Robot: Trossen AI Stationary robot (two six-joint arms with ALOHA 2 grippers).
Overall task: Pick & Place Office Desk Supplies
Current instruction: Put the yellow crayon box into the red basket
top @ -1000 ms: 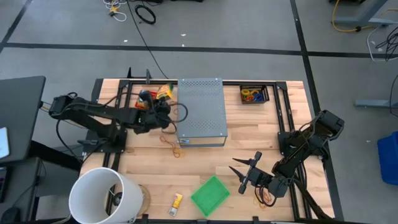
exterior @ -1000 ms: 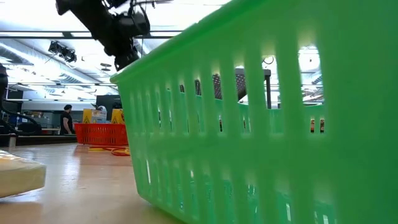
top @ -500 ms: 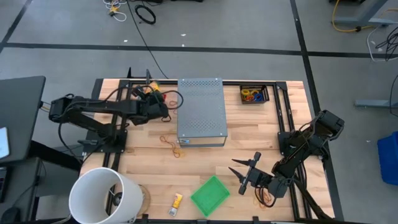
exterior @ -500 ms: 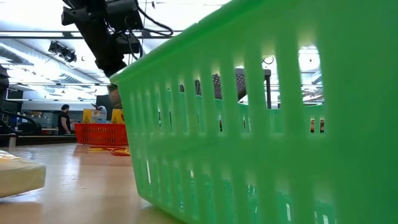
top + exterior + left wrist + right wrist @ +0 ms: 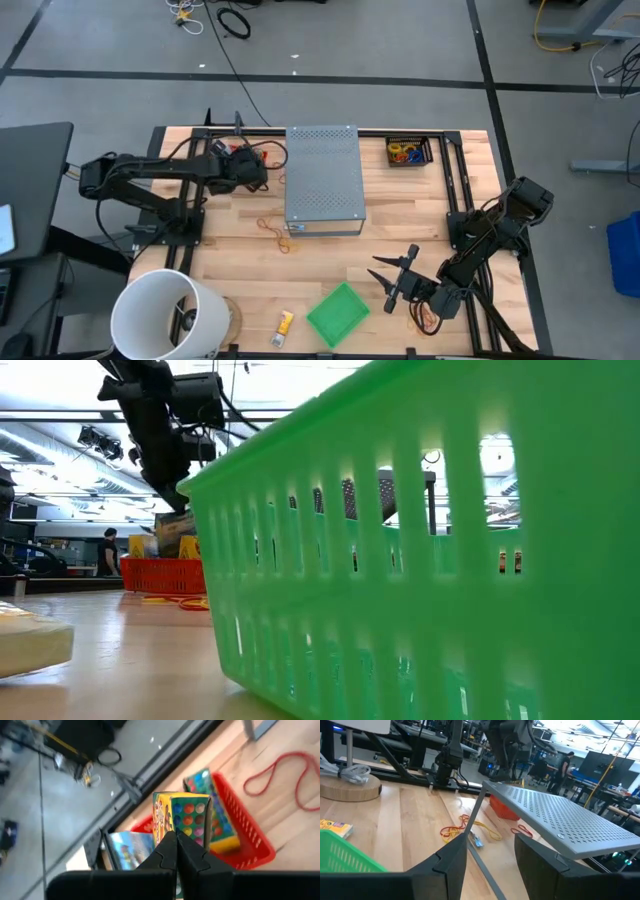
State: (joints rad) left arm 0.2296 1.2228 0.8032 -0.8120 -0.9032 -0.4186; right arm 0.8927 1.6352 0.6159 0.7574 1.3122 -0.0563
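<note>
Packet in bright printed colours now hangs clamped in the shut left pincer, coming down over the red basket just left of the grey box, so this pick looks done. A small tray of coloured parts sits right of that box. The right pincer waits part-open, empty, near the green basket.

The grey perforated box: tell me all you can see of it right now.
The grey perforated box is a flat, rectangular metal-looking piece, its top dotted with rows of small holes. It lies at the table's far middle, long side running front to back. In the right wrist view one edge sits raised off the wood. Rubber bands lie by its near left corner. No gripper touches it.
</note>
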